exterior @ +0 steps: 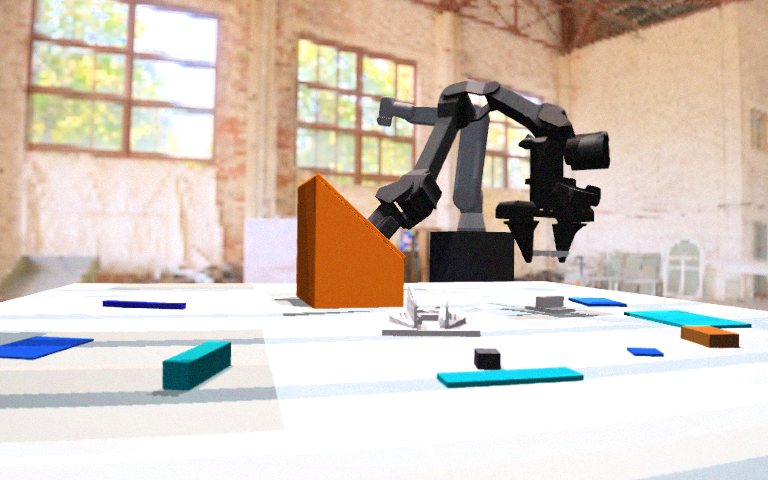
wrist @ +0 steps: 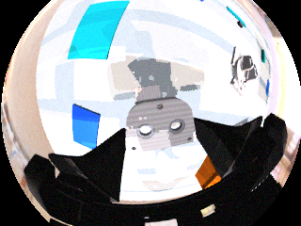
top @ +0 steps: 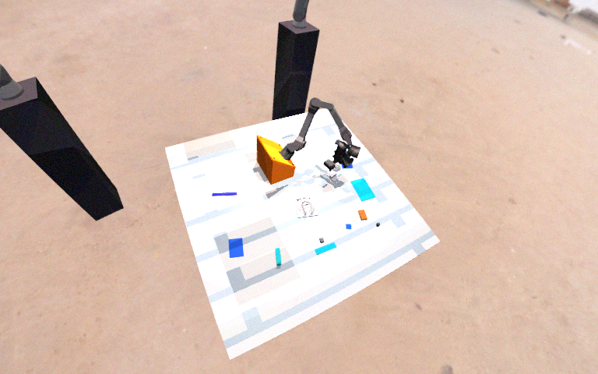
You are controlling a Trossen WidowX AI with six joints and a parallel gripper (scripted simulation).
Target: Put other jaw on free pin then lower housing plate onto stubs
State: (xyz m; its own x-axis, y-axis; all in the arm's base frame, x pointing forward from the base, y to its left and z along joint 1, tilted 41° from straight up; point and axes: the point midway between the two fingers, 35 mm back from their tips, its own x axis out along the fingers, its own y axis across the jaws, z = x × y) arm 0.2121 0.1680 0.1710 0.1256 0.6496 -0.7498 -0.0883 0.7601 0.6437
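Apparently lowering comes next — housing plate (top: 337, 167) (exterior: 549, 253) (wrist: 161, 113) is gripped across its width by the pincer (top: 334, 165) (exterior: 544, 258) (wrist: 161, 127), lifted near the right edge of the tabletop (top: 242, 343) (exterior: 376, 440) (wrist: 52, 80) in the top view. Carrying inward to the jaw assembly (top: 305, 208) (exterior: 430, 333) (wrist: 245, 68) is needed. Plate: grey, two-holed; tooth mesh can't be told.

In the exterior view you face a weathered hall of pale plaster and exposed brick. A tall, rust-framed window (exterior: 123, 83) stands at ten o'clock, and a second window (exterior: 355, 110) is near twelve, both bright with green foliage outside. Rusty roof trusses (exterior: 519, 20) cross at one o'clock. From above, your white counter (top: 265, 319) stands over a sandy brown floor (top: 525, 185).
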